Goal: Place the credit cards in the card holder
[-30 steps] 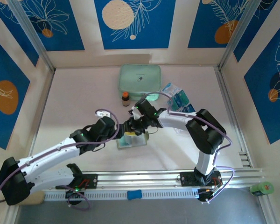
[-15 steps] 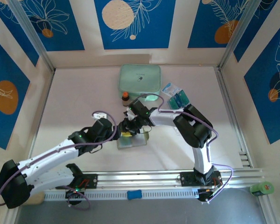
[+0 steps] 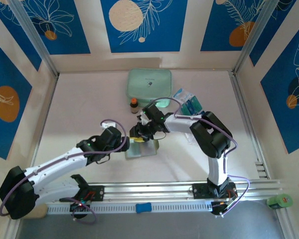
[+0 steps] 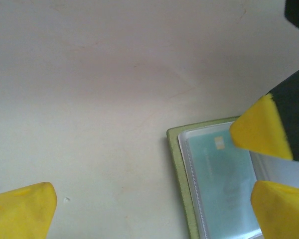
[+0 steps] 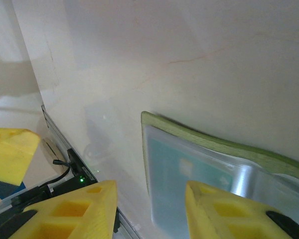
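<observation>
The credit card [image 5: 164,184], a thin teal rectangle with a small pale square near one end and faint pale print too blurred to read, lies flat inside a clear plastic pocket of the card holder [image 5: 214,143]. This is a small olive-green wallet lying open on the pale table [image 3: 89,109], just in front of the two arms' meeting wrists. From the left wrist camera the card [image 4: 222,189] sits under the glossy sleeve, with the holder's green border [image 4: 175,164] running down its left side. The holder's right part and lower end are cut off by the frame and by yellow fingertips. From above, the card holder [image 3: 144,151] is a pale patch covered only along its back edge, mostly by the right gripper, and the card cannot be made out there. The left gripper [image 4: 152,201] [image 3: 131,142] is spread wide and grasps nothing; one pad is over bare table and the other is at the pocket's edge. The right gripper [image 5: 149,209] [image 3: 138,133] hangs over the holder's corner with its fingers partly apart. Nothing is pinched between them, and whether a tip touches the sleeve is unclear. Behind, well apart, lie a mint-green zip case [image 3: 149,84], a small brown bottle [image 3: 134,104] and a clear packet with blue print [image 3: 189,105].
</observation>
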{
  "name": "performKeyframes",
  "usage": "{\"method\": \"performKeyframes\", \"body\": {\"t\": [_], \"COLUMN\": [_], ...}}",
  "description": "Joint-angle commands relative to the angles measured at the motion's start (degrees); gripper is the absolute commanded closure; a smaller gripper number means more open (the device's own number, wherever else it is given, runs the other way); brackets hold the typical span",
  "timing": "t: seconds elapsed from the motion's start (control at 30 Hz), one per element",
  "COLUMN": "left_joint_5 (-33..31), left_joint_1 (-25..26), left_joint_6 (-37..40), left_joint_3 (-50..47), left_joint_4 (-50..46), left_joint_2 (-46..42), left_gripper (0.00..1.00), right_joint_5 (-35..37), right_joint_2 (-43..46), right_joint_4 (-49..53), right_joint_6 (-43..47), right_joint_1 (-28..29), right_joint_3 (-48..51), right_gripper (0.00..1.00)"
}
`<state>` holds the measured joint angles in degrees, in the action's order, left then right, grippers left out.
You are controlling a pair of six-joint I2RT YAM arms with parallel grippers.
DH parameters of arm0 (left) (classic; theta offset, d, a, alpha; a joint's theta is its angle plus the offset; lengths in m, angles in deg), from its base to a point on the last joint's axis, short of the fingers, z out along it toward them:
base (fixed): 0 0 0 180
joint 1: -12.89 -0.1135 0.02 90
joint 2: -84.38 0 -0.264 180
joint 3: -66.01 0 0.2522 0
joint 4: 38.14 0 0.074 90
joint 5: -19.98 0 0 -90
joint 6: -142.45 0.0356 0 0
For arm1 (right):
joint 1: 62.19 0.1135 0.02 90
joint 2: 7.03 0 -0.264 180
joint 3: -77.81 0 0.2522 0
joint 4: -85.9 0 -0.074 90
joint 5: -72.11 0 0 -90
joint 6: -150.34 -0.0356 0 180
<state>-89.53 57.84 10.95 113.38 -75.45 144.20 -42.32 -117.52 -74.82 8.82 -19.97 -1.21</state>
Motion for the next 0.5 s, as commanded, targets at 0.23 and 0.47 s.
{"method": "performKeyframes", "body": {"t": [0.23, 0.47], "left_joint_5": [3.57, 4.98], "left_joint_1": [-0.56, -0.51], "left_joint_6": [0.89, 1.68], "left_joint_3": [0.34, 2.24], "left_joint_4": [4.67, 6.57], "left_joint_2": [5.14, 9.18], "left_gripper": [0.0, 0.0], "right_joint_5": [1.06, 15.69], "right_joint_2": [11.09, 20.17], "right_joint_4": [6.82, 27.16], "right_joint_6": [4.73, 19.27], "right_joint_1": [-6.71, -14.87], "right_joint_3": [2.59, -0.53], "right_gripper": [0.61, 0.61]}}
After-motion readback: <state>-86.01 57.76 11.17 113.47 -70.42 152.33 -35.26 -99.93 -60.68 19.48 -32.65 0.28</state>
